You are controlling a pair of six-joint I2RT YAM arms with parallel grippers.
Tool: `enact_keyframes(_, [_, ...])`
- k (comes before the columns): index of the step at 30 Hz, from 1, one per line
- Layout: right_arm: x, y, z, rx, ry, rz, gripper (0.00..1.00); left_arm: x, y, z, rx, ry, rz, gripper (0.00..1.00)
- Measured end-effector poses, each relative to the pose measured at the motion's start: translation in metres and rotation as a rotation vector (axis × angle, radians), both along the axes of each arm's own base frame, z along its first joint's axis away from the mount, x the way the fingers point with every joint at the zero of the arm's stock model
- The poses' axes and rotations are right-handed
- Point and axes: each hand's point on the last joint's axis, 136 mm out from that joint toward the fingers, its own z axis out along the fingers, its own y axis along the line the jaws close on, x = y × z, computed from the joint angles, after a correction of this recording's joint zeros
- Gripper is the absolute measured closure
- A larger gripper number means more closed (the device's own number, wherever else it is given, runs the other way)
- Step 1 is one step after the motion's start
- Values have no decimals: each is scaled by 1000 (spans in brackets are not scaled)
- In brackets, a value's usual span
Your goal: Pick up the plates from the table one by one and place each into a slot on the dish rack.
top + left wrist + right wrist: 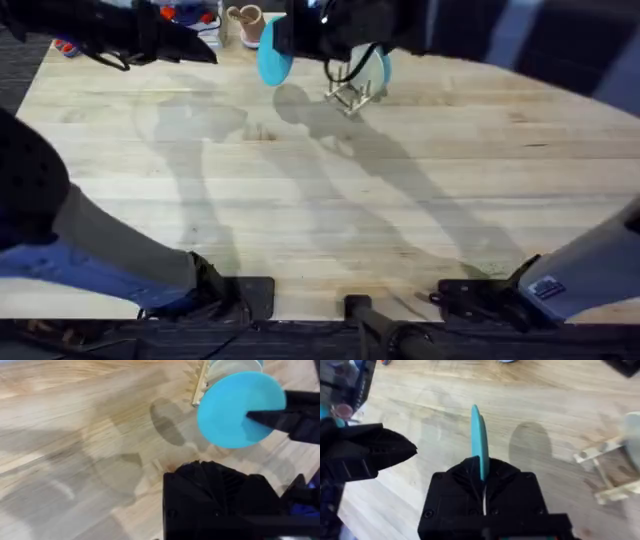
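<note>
A teal plate hangs on edge above the far middle of the table, with my right gripper shut on its rim. In the right wrist view the teal plate stands edge-on between the fingers. The dish rack stands just right of it, and a pale blue plate is upright in it. My left gripper hovers at the far left, shut with nothing in it, a short way from the teal plate. The left wrist view shows the dish rack behind that plate.
A tan mug and small coloured items sit along the table's far edge. Both arms cast shadows across the bare wooden planks in the middle. The arm bases stand at the near edge.
</note>
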Motion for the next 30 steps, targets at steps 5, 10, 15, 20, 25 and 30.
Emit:
enact_keyframes(5, [-11, -23, 25, -54, -44, 34, 970, -11, -24, 19, 104, -10, -26, 962])
enact_keyframes(10, [-32, -62, 57, -141, -97, 81, 970, -27, -57, 40, 247, -10, -27, 961])
enact_keyframes(15, [-51, -97, 78, -210, -130, 111, 970, -41, -79, 52, 323, -2, 1, 959])
enact_keyframes(20, [-67, -130, 83, -290, -122, 130, 970, -43, -106, 72, 345, -93, 12, 959])
enact_keyframes(25, [-72, -158, 89, -354, -110, 131, 970, -57, -129, 76, 401, -183, 35, 959])
enact_keyframes(30, [-76, -178, 99, -407, -104, 141, 970, -77, -133, 52, 448, -116, 110, 960])
